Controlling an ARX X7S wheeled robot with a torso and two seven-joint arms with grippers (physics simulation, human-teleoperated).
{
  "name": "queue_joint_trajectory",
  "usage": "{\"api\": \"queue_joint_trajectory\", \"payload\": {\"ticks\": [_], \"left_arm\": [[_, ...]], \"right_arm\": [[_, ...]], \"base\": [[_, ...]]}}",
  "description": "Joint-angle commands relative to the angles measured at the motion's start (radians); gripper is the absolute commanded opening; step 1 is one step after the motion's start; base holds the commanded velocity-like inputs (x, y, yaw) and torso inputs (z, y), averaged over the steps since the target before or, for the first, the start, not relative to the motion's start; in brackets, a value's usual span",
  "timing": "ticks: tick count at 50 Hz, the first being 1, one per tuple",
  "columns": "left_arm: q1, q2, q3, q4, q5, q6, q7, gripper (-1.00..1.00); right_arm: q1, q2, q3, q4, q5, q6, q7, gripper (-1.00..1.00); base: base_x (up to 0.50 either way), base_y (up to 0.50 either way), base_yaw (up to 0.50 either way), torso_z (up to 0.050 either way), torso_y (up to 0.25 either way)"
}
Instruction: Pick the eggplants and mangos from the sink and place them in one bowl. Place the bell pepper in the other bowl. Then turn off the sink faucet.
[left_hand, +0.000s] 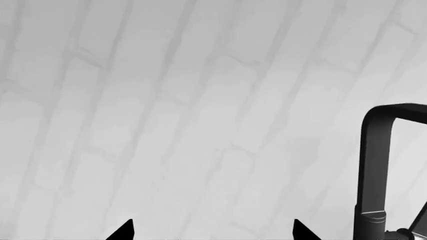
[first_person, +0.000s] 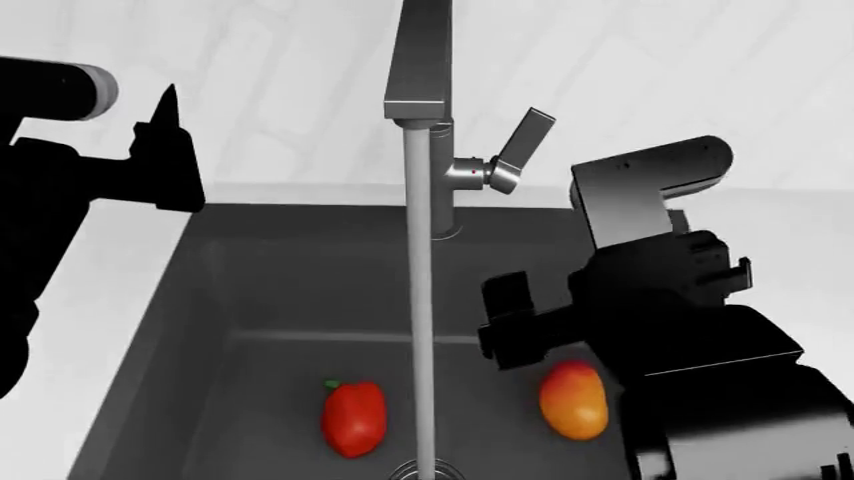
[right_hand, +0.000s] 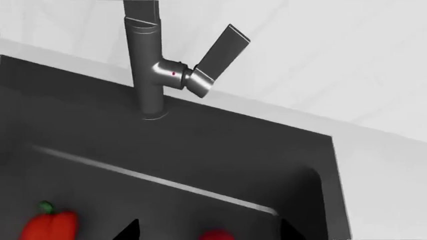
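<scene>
Water runs in a stream (first_person: 422, 320) from the sink faucet (first_person: 422, 70) into the dark grey sink (first_person: 267, 270). Its side lever (right_hand: 223, 49) is tilted up. On the sink floor lie the red bell pepper (first_person: 354, 418) and the red-orange mango (first_person: 574, 400). My right gripper (first_person: 514, 328) hangs open inside the sink just above the mango; in the right wrist view the mango (right_hand: 217, 235) shows between the spread fingertips of the right gripper (right_hand: 208, 232). My left gripper (first_person: 168, 150) is open and empty, raised at the sink's back left corner, facing the wall. The eggplants are out of view.
A white tiled wall (left_hand: 200, 100) stands behind the sink. The faucet spout (left_hand: 377, 170) rises at one side of the left wrist view. A round drain (first_person: 430, 470) sits under the stream. Pale counter (first_person: 787, 230) borders the sink. No bowl shows.
</scene>
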Motion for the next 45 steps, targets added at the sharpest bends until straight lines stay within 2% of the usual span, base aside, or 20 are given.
{"api": "queue_joint_trajectory", "payload": {"ticks": [1,7,11,22,30,32,33,34,45], "left_arm": [[0.006,0.007,-0.014,-0.009,-0.024,0.014,0.008,1.00],[0.012,0.009,-0.010,-0.016,-0.024,0.023,0.004,1.00],[0.010,0.005,-0.010,-0.029,-0.025,0.032,0.006,1.00],[0.008,-0.023,-0.031,-0.055,-0.037,0.048,0.023,1.00],[0.008,-0.033,-0.042,-0.061,-0.047,0.057,0.031,1.00],[0.014,-0.034,-0.048,-0.063,-0.049,0.074,0.034,1.00],[0.032,-0.033,-0.061,-0.051,-0.050,0.142,0.047,1.00],[0.027,-0.038,-0.059,-0.054,-0.054,0.108,0.044,1.00],[0.040,-0.035,-0.038,-0.043,-0.052,0.110,0.038,1.00]], "right_arm": [[0.055,-0.042,-0.059,0.277,0.000,-0.105,-0.053,1.00],[0.146,-0.069,-0.073,0.489,-0.008,-0.228,-0.081,1.00],[0.202,-0.097,-0.027,0.648,0.001,-0.321,-0.074,1.00],[0.249,-0.112,-0.007,0.888,-0.011,-0.454,-0.056,1.00],[0.255,-0.118,-0.016,0.922,-0.014,-0.468,-0.055,1.00],[0.260,-0.120,-0.025,0.930,-0.017,-0.470,-0.059,1.00],[0.263,-0.121,-0.031,0.935,-0.020,-0.470,-0.062,1.00],[0.265,-0.122,-0.035,0.937,-0.022,-0.471,-0.063,1.00],[0.289,-0.136,-0.057,1.008,-0.032,-0.512,-0.063,1.00]], "base": [[0.00,0.00,0.00,0.000,0.000],[0.00,0.00,0.00,0.000,0.000],[0.00,0.00,0.00,0.000,0.000],[0.00,0.00,0.00,0.000,0.000],[0.00,0.00,0.00,0.000,0.000],[0.00,0.00,0.00,0.000,0.000],[0.00,0.00,0.00,0.000,0.000],[0.00,0.00,0.00,0.000,0.000],[0.00,0.00,0.00,0.001,-0.044]]}}
